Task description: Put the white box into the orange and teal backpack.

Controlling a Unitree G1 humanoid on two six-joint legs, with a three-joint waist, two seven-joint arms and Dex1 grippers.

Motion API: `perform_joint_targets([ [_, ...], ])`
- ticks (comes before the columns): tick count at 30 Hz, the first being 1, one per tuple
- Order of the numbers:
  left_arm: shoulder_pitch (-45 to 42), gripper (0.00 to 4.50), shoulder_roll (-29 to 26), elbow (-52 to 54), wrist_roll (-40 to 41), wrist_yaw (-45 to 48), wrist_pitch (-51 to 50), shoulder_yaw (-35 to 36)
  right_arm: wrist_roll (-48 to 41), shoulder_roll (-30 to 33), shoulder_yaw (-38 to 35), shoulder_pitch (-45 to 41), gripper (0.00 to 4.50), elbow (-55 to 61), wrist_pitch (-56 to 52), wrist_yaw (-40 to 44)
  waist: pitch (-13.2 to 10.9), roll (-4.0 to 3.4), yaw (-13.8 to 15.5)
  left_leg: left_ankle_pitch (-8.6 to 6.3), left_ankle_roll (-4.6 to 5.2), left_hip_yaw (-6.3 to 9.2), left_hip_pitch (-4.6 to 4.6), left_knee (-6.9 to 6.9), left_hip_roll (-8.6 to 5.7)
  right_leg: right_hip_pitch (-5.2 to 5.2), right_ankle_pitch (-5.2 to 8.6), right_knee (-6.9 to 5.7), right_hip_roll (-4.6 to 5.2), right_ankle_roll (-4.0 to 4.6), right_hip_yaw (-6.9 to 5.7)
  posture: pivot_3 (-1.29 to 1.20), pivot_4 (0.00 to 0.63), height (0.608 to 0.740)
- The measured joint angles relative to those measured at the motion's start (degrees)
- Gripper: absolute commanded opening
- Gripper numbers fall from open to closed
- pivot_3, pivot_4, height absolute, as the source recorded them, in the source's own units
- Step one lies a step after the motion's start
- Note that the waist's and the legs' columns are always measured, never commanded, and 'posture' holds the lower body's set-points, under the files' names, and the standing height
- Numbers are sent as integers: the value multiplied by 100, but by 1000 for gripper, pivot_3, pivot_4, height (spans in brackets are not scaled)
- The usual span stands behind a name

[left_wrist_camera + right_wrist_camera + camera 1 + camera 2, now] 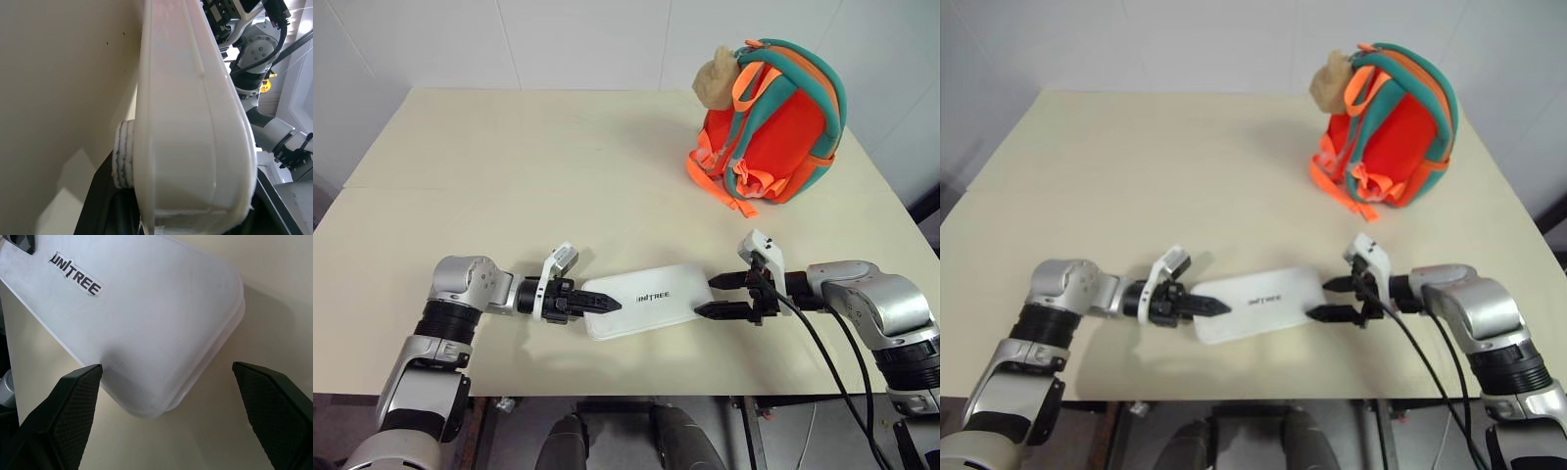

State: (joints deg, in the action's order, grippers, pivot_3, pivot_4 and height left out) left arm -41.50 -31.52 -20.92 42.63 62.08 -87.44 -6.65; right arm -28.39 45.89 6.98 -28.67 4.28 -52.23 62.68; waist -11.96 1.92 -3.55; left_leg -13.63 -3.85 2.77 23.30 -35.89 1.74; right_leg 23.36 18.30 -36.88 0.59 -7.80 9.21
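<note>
The white box (651, 299) is held just above the table near its front edge, its "UNITREE" lettering facing up. My left gripper (599, 303) is shut on the box's left end; in the left wrist view a ribbed pad (122, 154) presses against the box (186, 122). My right gripper (706, 296) is open at the box's right end. One finger (73, 401) stands on each side of that corner of the box (146, 323), neither touching it. The orange and teal backpack (773, 122) stands upright at the far right, with a tan plush ball (713, 78) at its top.
The cream table (509, 176) stretches bare between the box and the backpack. Its front edge (607, 394) runs just below the box. Black cables (832, 372) hang from my right arm past that edge.
</note>
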Motion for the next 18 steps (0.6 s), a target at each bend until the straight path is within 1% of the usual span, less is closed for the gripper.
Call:
perform_joint_targets([
  [5, 80, 1427, -7, 34, 8, -68, 12, 299, 7, -103, -142, -8, 4500, -51, 249, -127, 0, 0, -12, 0, 0, 0, 0, -1, 0, 1, 0, -2, 0, 0, 0, 0, 150, 740],
  [8, 197, 1427, -99, 93, 42, -133, 143, 750, 78, -178, -421, -96, 4500, -317, 600, -366, -1, 1, -20, 0, 0, 0, 1, -3, 1, 1, 0, -3, 1, 0, 0, 0, 150, 740],
  [12, 613, 1427, -383, 511, 78, -182, 771, 1482, 276, -364, -989, -557, 4500, -885, 1311, -858, -1, 1, -83, 0, -1, -1, 1, 3, 2, 3, 0, -2, 3, 0, 1, 0, 150, 740],
  [15, 923, 1427, -430, 751, 81, -254, 1029, 1730, 468, -467, -1182, -869, 4500, -1303, 1769, -1132, -1, 2, -96, 0, -1, -2, 1, 6, 3, 3, 0, 2, 4, 1, 2, 0, 150, 740],
  [18, 1389, 1427, -422, 1060, 91, -411, 1204, 1962, 745, -813, -1236, -1386, 4500, -2087, 2355, -1616, -1, 2, -153, 0, -1, -9, 1, 5, 3, 6, 0, -3, 6, 1, 9, 0, 150, 740],
])
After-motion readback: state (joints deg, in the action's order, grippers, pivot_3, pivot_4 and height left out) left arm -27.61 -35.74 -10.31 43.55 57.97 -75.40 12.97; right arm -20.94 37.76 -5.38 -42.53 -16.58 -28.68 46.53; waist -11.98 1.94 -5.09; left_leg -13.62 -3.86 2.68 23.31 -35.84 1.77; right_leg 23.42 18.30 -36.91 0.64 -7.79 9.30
